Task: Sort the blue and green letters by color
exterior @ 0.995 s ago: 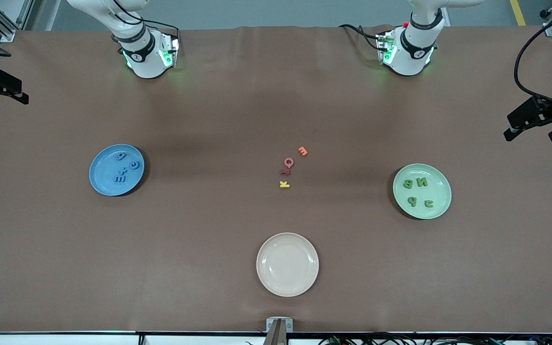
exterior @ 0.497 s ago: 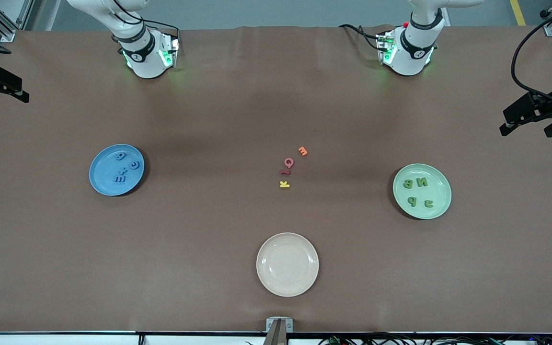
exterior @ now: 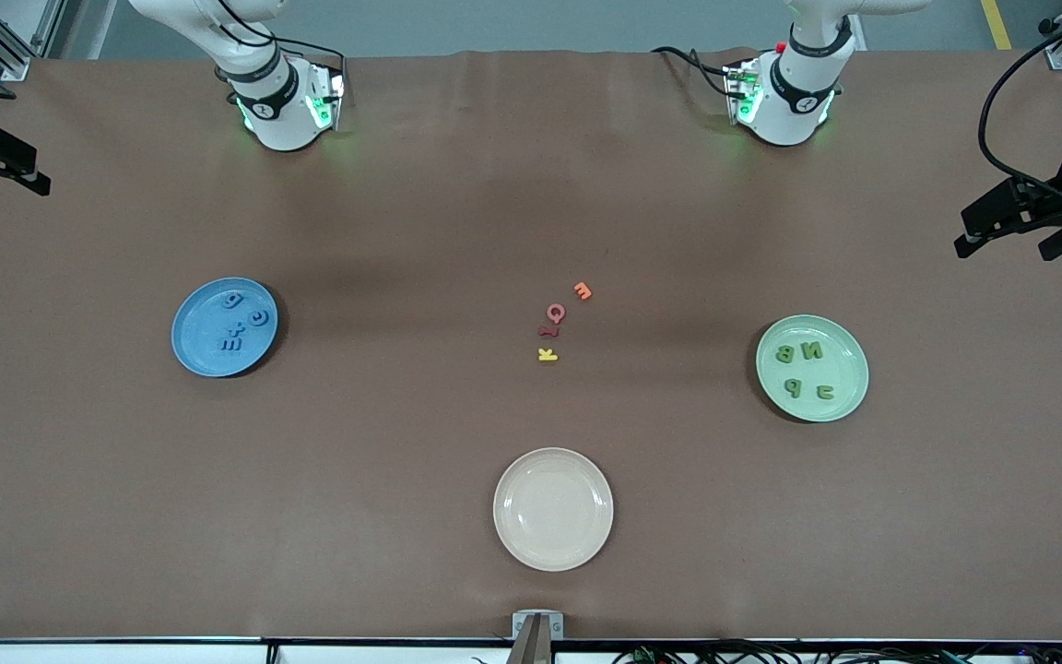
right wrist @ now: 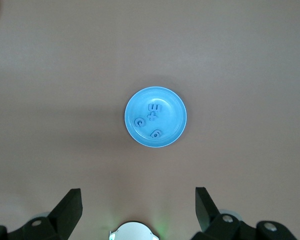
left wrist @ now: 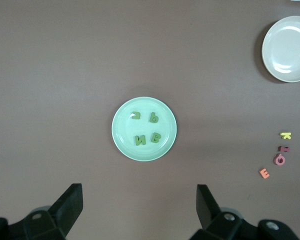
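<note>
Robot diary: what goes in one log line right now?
blue letters: on blue plate | green letters: on green plate | both grippers: open, raised

Front camera high over the desk [exterior: 457,212], facing the arm bases at 12 o'clock, left wrist camera high, looking straight down on the green plate [left wrist: 121,145], right wrist likewise over the blue plate [right wrist: 135,135], both plates shared with the front view, cream plate [left wrist: 277,70] probably too.

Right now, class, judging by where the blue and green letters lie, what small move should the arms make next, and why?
Probably none beyond staying parked: the blue letters all lie on the blue plate, the green letters on the green plate. Both the left claw and right claw hang open and empty.
</note>
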Robot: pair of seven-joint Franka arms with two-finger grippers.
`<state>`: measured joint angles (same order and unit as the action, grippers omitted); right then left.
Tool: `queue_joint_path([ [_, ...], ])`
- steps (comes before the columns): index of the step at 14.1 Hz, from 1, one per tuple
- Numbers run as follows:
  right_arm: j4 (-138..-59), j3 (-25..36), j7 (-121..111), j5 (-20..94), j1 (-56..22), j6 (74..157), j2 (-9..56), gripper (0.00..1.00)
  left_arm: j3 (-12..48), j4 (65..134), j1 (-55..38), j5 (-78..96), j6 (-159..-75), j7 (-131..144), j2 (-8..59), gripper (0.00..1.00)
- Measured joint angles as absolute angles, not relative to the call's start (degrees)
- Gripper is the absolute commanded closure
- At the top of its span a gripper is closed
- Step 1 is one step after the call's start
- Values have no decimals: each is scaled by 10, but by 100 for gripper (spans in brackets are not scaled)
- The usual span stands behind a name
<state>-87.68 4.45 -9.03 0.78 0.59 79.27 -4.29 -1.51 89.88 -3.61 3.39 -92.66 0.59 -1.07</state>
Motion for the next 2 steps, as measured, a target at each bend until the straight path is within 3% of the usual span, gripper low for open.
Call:
queue_joint_path([
  [2, -875, 45, -89, 8, 7, 798, -43, 0, -15, 899, -36, 34, -925, 6, -9, 0],
])
